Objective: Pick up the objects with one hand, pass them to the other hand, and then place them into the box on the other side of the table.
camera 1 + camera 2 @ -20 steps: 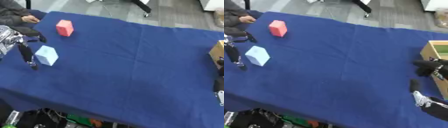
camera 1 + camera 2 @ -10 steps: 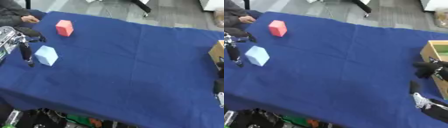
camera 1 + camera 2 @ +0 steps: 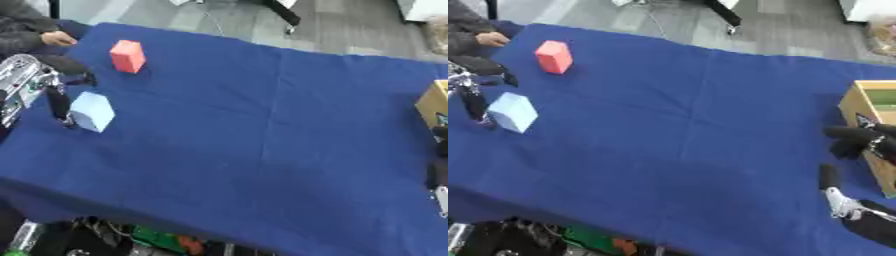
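pickup step: left hand [image 3: 35, 90] open, fingers just beside light blue cube [image 3: 92, 111] at 9 o'clock on blue table [image 3: 262, 130], needs to close round it; right hand [image 3: 859, 145] open near box [image 3: 866, 112] at 3 o'clock.

Blue cloth [image 3: 262, 125] covering the tabletop is looking matt and a bit creased. The red block [image 3: 128, 56] and pale blue block [image 3: 92, 111] are looking smooth and matt, the box [image 3: 866, 125] is looking like light wood. The left hand [image 3: 26, 85] is showing shiny silver metal with black matt fingers [image 3: 59, 102].

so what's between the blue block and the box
Only bare blue cloth between the blue block and the box; the right eye view shows the whole stretch.
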